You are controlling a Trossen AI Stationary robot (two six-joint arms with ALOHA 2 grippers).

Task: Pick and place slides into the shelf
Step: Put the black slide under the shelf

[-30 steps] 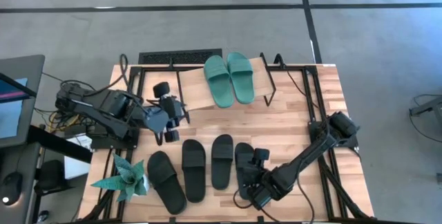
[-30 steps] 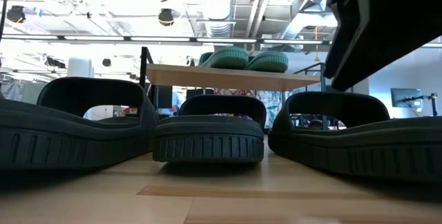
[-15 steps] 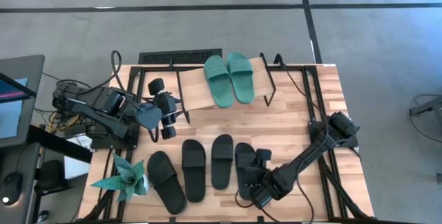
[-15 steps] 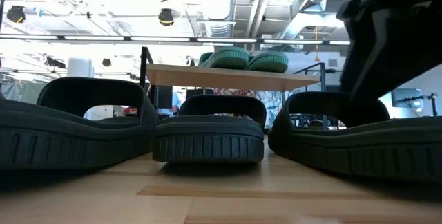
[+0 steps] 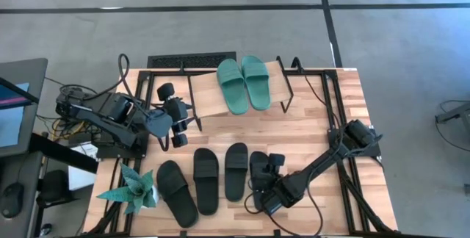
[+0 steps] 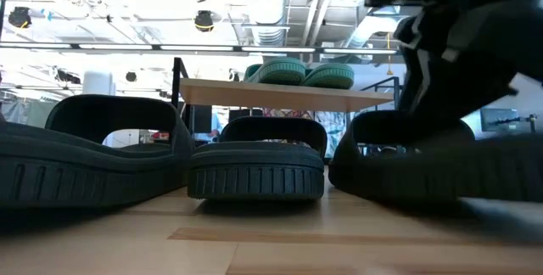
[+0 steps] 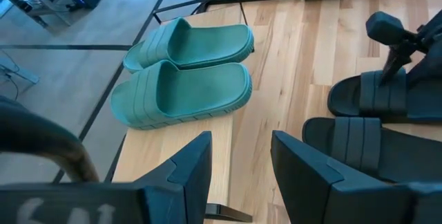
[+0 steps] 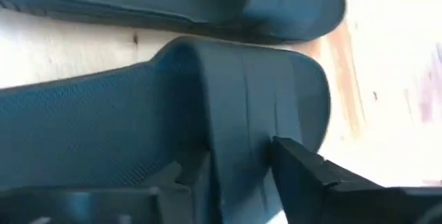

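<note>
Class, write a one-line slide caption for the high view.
Two teal slides on the shelf; the right gripper closes on the rightmost black slide; the left gripper waits.

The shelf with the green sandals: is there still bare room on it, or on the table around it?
Yes. The shelf's plank is bare left of the two green sandals. The table is bare between the shelf and the black sandals, and along its right side. It is crowded at the near edge: four black sandals, the paper plant, and the right tool on the rightmost sandal.
</note>
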